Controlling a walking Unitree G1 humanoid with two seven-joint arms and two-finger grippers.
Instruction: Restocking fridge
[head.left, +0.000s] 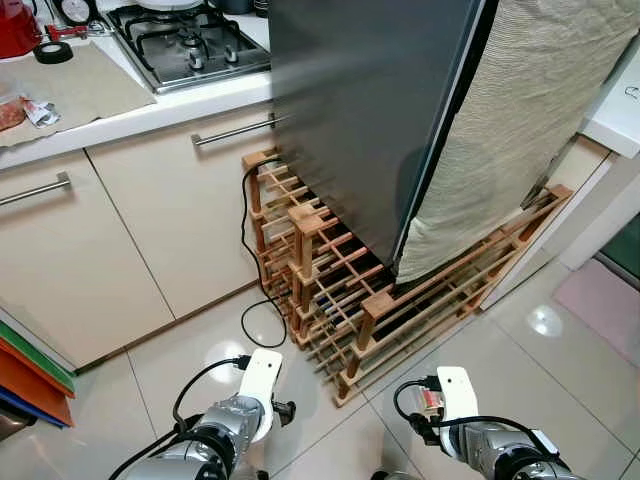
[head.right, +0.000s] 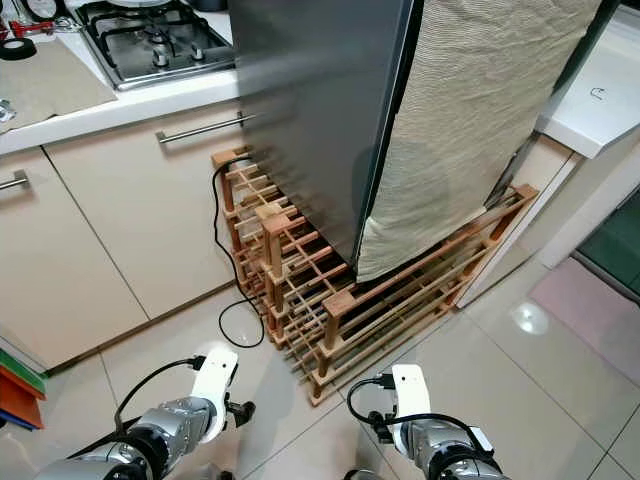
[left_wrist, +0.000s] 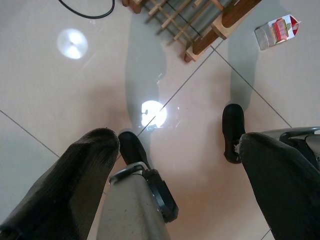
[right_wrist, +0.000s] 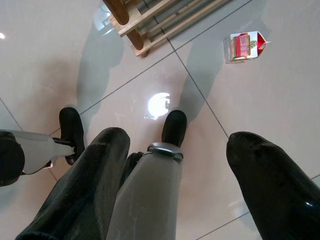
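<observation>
The tall grey fridge (head.left: 370, 110) stands shut ahead of me, with a beige cloth (head.left: 520, 130) draped down its right side. A small red and white carton (right_wrist: 245, 46) lies on its side on the tiled floor, a short way from the corner of the wooden rack (right_wrist: 131, 22); the same carton (left_wrist: 276, 31) appears in the left wrist view. Both arms hang low by my legs. My left gripper (left_wrist: 175, 140) is open over the floor and holds nothing. My right gripper (right_wrist: 177, 137) is open too, with nothing between its fingers.
A wooden wine rack (head.left: 330, 290) sits under and in front of the fridge. A black cable (head.left: 245, 250) loops down beside it. Cream cabinets (head.left: 190, 210) and a counter with a gas hob (head.left: 190, 45) are on the left. A pink mat (head.left: 605, 300) lies to the right.
</observation>
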